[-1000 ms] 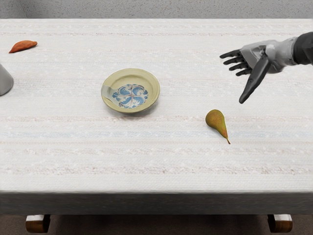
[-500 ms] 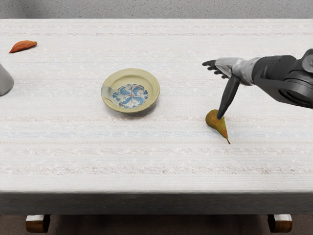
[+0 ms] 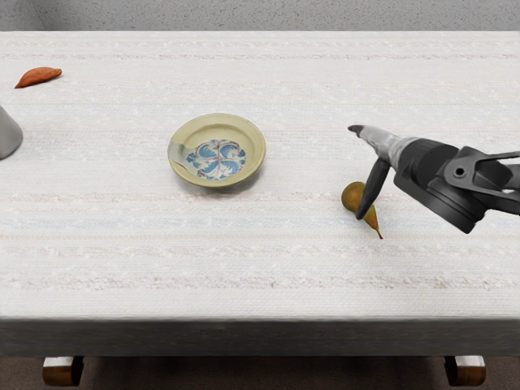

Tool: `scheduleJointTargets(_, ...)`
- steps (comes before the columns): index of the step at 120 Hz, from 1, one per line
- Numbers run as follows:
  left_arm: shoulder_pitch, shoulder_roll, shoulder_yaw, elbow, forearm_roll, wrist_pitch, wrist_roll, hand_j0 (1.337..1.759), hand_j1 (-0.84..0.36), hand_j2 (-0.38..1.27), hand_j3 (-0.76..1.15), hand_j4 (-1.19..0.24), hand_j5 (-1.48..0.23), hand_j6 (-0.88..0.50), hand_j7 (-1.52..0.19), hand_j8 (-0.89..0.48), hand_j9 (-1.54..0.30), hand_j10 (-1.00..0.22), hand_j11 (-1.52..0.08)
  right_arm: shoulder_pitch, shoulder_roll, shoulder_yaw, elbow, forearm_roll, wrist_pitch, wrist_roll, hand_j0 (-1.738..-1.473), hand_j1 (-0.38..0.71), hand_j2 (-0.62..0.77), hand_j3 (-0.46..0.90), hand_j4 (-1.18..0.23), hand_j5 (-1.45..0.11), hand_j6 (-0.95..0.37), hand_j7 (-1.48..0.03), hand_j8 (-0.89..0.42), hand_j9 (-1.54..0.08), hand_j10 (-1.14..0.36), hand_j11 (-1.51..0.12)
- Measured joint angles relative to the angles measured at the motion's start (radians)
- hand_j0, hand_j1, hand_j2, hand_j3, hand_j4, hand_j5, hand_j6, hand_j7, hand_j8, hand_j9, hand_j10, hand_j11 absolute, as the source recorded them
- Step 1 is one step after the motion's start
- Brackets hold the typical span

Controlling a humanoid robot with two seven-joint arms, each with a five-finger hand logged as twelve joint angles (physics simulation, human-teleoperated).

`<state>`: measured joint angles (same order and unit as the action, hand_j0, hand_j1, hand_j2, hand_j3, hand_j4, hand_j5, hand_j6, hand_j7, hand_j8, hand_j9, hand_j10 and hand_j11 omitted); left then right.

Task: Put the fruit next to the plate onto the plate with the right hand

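Note:
A brown-green pear (image 3: 352, 196) lies on its side on the white table, stem towards the front right, well to the right of the plate. The plate (image 3: 253, 146) is round, with a yellow-green rim and a blue pattern in the middle, and nothing lies on it. My right hand (image 3: 361, 172) comes in from the right edge and hangs just over the pear. It is open: the fingers (image 3: 367, 134) stretch to the left above the fruit, and the dark thumb (image 3: 373, 188) points down across the pear's right side. Nothing is grasped.
An orange-red oblong object (image 3: 38, 76) lies at the far left back of the table. A grey object (image 3: 6, 130) shows partly at the left edge. The table's front edge (image 3: 260, 321) runs across the bottom of the view.
My right hand has come down and forward from the back right to the pear, and the forearm has swung lower. The pear and the plate have not moved.

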<state>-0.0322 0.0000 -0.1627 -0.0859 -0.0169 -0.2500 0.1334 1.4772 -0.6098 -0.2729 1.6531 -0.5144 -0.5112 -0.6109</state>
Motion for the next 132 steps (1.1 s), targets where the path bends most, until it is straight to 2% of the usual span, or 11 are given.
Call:
scheduleJointTargets(21, 0.0, 0.0, 0.0, 0.0, 0.0, 0.0, 0.0, 1.658, 0.35, 0.0, 0.0, 0.0, 0.0, 0.0, 0.0, 0.0, 0.0, 0.0, 0.0, -0.001, 0.039, -0.056, 0.002, -0.002, -0.078, 0.0, -1.658, -0.32, 0.0, 0.0, -0.02, -0.03, -0.02, -0.03, -0.02, -0.03, -0.02, -0.03)
scheduleJointTargets(55, 0.0, 0.0, 0.0, 0.0, 0.0, 0.0, 0.0, 1.658, 0.35, 0.0, 0.0, 0.0, 0.0, 0.0, 0.0, 0.0, 0.0, 0.0, 0.0, 0.004, 0.099, -0.146, -0.005, -0.01, -0.098, 0.0, -1.658, -0.25, -0.02, 0.0, -0.09, -0.11, -0.09, -0.11, -0.09, -0.11, -0.09, -0.11)
scheduleJointTargets(132, -0.012, 0.0, -0.001, 0.0, 0.0, 0.0, 0.0, 1.658, 0.35, 0.0, 0.0, 0.0, 0.0, 0.0, 0.0, 0.0, 0.0, 0.0, 0.0, -0.002, 0.194, -0.205, -0.108, -0.007, -0.1, 0.0, -1.658, -0.1, -0.04, 0.0, -0.21, -0.27, -0.21, -0.27, -0.21, -0.27, -0.21, -0.27)
